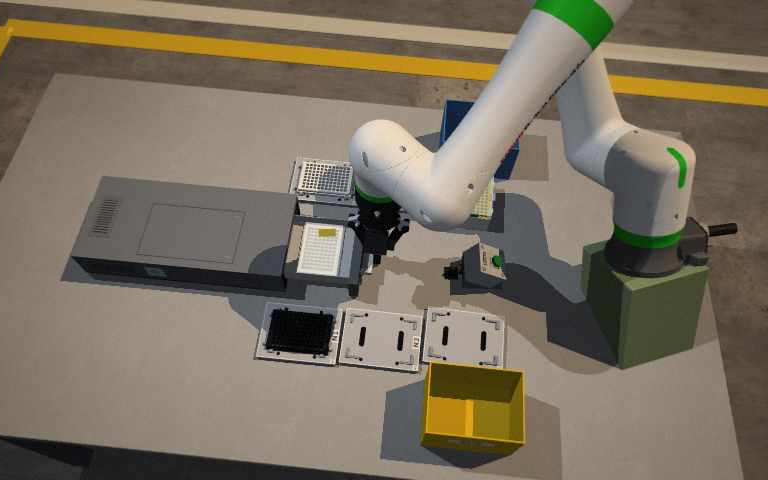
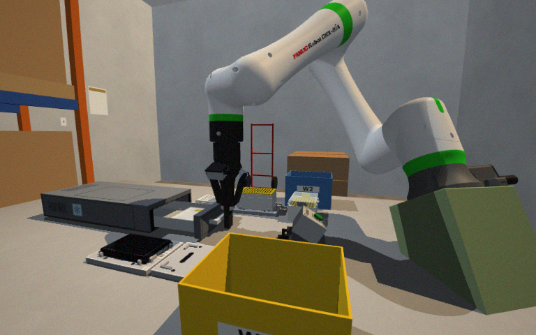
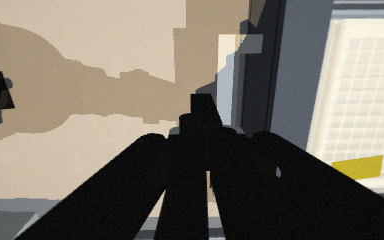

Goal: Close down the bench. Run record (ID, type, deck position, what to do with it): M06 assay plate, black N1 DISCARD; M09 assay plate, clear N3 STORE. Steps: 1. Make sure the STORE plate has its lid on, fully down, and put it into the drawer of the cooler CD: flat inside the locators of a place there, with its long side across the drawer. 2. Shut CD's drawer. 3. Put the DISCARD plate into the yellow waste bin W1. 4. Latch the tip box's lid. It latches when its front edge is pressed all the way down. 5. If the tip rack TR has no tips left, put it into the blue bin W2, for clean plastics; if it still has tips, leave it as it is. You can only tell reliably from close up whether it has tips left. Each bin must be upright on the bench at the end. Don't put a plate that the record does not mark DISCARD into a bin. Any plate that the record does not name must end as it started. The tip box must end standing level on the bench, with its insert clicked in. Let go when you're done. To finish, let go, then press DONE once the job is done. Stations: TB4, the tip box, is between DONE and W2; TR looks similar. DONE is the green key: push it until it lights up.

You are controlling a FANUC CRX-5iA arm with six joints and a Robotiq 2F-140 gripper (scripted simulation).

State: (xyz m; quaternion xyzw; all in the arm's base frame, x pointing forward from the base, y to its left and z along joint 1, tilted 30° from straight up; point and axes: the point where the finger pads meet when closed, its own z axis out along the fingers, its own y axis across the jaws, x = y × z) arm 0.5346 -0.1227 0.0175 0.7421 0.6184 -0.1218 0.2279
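The cooler CD (image 1: 183, 234) has its drawer (image 1: 323, 254) partly out. The lidded clear plate (image 1: 320, 248) with a yellow label lies flat in it, long side across the drawer; it also shows in the wrist view (image 3: 359, 100). My gripper (image 1: 374, 261) is shut and empty, fingertips low at the drawer's front handle (image 2: 217, 219). The black plate (image 1: 299, 331) sits on nest N1. The yellow bin W1 (image 1: 472, 409) stands upright at the front. The blue bin W2 (image 2: 308, 188) stands at the back.
The DONE key box (image 1: 486, 262) with its green button lies right of my gripper. A tip rack (image 1: 323, 177) stands behind the drawer, and the tip box (image 2: 258, 198) with yellow tips beside it. Two nests (image 1: 381, 339) are bare. The green arm pedestal (image 1: 644, 309) is at the right.
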